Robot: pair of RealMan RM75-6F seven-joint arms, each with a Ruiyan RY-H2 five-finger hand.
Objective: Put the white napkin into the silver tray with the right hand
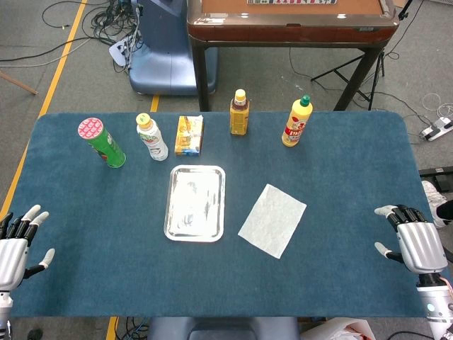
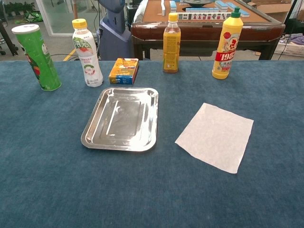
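Observation:
A white napkin [image 1: 272, 219] [image 2: 216, 136] lies flat on the blue table, just right of the silver tray [image 1: 172, 230] [image 2: 95, 137], which holds nothing. My right hand [image 1: 414, 242] hovers above the table's right edge, well to the right of the napkin, fingers apart and holding nothing. At the left edge my left hand [image 1: 18, 244] also hovers with fingers spread, empty. Neither hand appears in the chest view.
Along the back stand a green can [image 1: 102, 143] [image 2: 35, 57], a white bottle [image 1: 151, 137] [image 2: 87, 52], an orange-blue carton [image 1: 189, 134] [image 2: 124, 71], a brown-orange bottle [image 1: 239, 112] [image 2: 171, 43] and a yellow bottle [image 1: 296, 122] [image 2: 227, 43]. A wooden table [image 1: 290, 21] stands behind.

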